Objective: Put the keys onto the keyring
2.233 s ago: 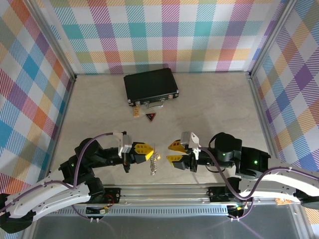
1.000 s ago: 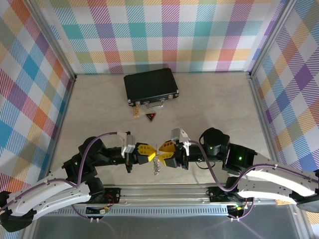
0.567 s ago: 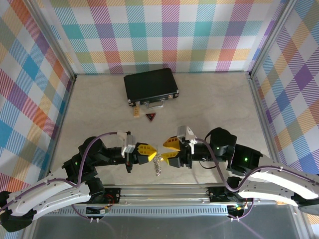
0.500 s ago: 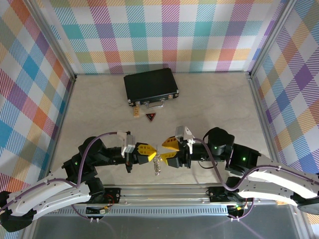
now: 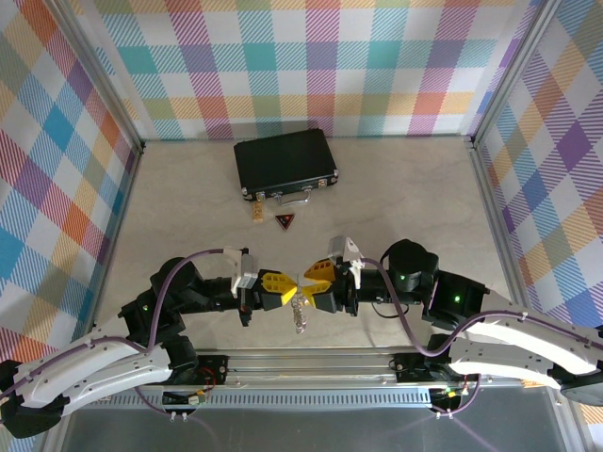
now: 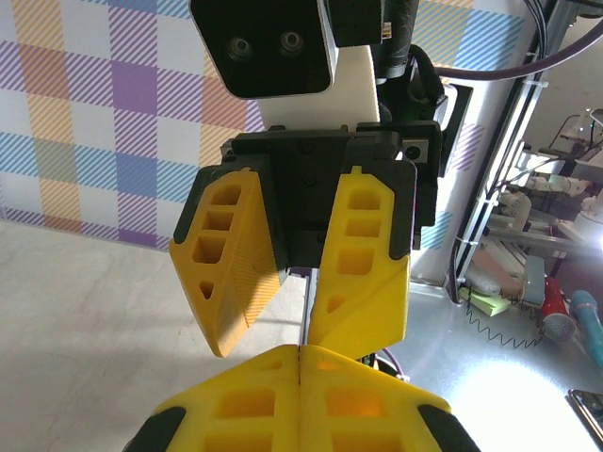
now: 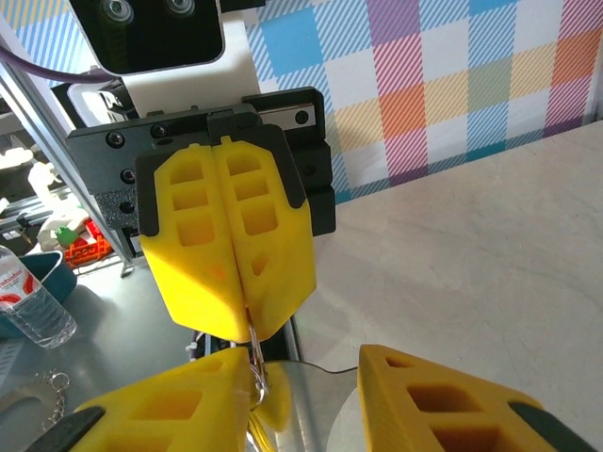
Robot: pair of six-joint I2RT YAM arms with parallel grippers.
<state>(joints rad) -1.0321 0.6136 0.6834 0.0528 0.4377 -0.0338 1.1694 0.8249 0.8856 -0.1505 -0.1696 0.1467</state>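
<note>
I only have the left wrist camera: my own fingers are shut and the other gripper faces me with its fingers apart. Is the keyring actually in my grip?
Observer: Yes. The right wrist view shows the keyring poking out from between the left gripper's shut tips.
Operator: Where is the key?
Observer: From above, the key hangs in the silvery bunch at the gripper tips.
Operator: Is the right gripper on the ring?
Observer: From above, the ring hangs between the two. The right gripper is open beside it, and I cannot tell whether they touch.
</note>
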